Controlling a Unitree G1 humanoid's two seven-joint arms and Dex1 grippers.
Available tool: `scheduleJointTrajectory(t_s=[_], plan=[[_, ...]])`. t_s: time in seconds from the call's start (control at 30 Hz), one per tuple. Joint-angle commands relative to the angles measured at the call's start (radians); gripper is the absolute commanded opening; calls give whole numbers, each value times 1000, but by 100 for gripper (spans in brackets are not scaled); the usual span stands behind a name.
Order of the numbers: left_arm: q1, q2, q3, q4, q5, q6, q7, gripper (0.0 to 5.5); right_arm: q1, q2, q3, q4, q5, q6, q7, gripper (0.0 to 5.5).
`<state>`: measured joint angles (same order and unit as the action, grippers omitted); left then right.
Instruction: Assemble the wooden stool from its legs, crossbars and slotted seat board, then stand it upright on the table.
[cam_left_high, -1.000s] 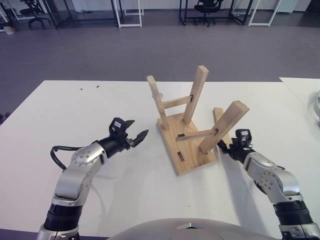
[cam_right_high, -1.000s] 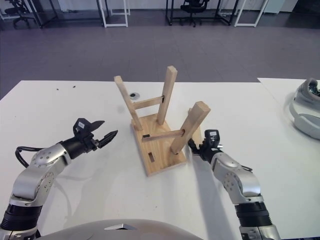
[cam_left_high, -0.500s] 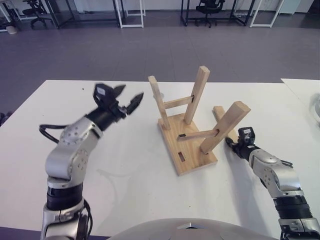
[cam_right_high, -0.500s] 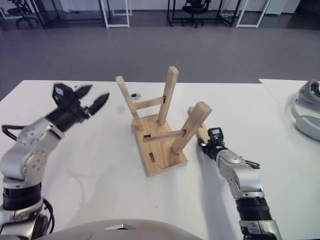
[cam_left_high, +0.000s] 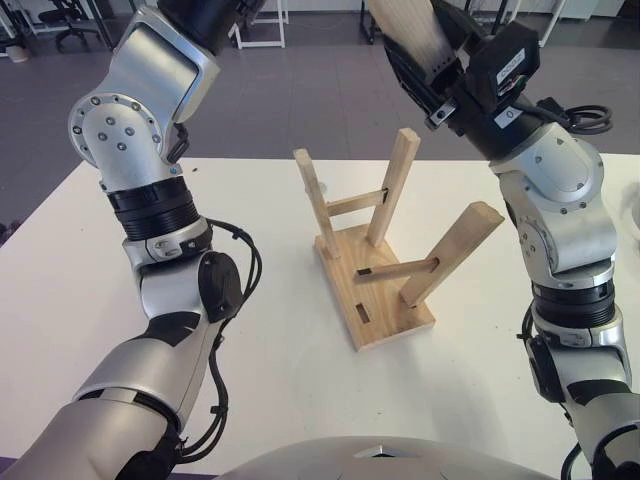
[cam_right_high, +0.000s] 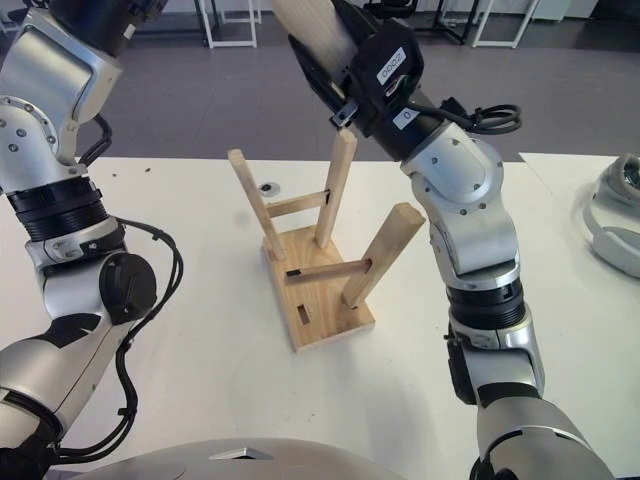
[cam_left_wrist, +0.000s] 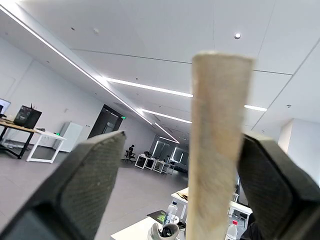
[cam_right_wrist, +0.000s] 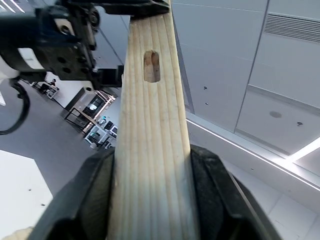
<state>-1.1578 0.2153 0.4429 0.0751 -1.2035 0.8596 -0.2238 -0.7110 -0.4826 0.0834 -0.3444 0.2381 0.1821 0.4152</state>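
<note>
Leg (cam_right_wrist: 150, 110) held above unfinished stool (cam_left_high: 380, 215)
Right gripper (cam_right_wrist: 153, 155) is clamped on a pale, straight-grained leg with one slot, high above the seat board (cam_left_high: 390, 310) lying on the counter (cam_left_high: 250, 230); left gripper (cam_left_wrist: 180, 135) is spread apart around its far end.

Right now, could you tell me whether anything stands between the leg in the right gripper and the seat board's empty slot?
Nothing lies on the slot, but the free end of the near crossbar seems to jut above it. The leg hangs high in the right gripper.
</note>
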Motion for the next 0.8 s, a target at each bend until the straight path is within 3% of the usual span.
scheduleJointTrajectory(t_s=[0.03,0.53,0.67,0.8], plan=[[-19,11,-14,-13,-34,9,7,373,16,11,9,-13,-9,0,39,207],[44,52,-54,-69,-17,-2,-1,115,24,58,-19,-45,-7,55,36,207],[62,63,-55,-88,-25,-6,2,104,39,51,-5,-69,-21,61,49,207],[72,92,-32,-83,-13,-37,23,103,52,58,-18,-78,-7,100,46,307]])
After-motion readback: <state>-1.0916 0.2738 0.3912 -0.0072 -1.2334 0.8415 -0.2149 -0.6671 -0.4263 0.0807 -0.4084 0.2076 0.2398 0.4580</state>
